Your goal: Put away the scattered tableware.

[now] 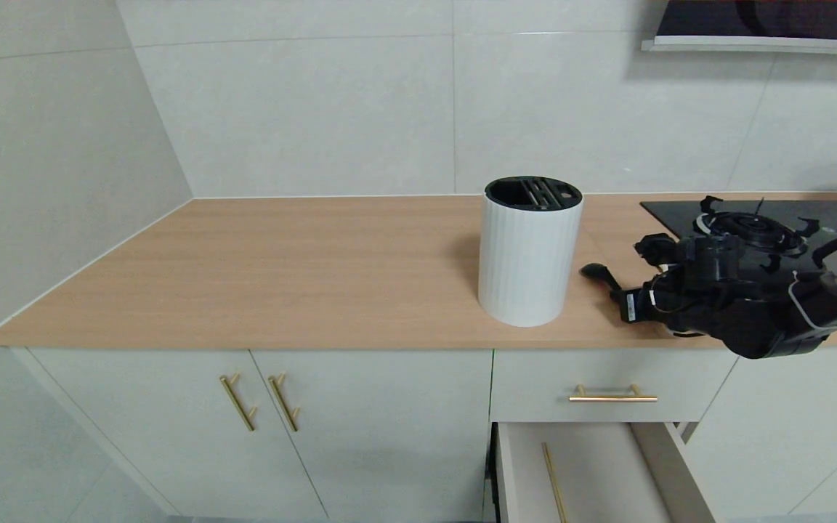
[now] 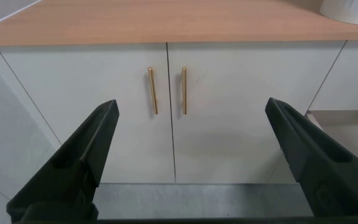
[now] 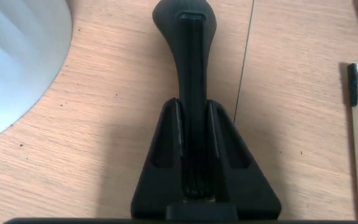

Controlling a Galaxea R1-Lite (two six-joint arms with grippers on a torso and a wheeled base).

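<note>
A white ribbed utensil holder (image 1: 530, 254) with a black slotted top stands upright on the wooden counter (image 1: 280, 269). Just right of it lies a black utensil (image 1: 596, 272), its rounded end pointing toward the holder. My right gripper (image 1: 625, 301) is low over the counter and shut on the utensil's handle (image 3: 191, 74); in the right wrist view the fingers (image 3: 169, 127) press it from both sides, with the holder's wall (image 3: 11, 56) close beside. My left gripper (image 2: 191, 155) hangs open below counter height, facing the cabinet doors (image 2: 166, 118).
A black gas hob (image 1: 753, 225) sits at the counter's right end, behind my right arm. A thin pale utensil (image 3: 357, 137) lies beside the held one. Under the counter a drawer (image 1: 593, 472) stands pulled open, below a closed one with a gold handle (image 1: 613, 396).
</note>
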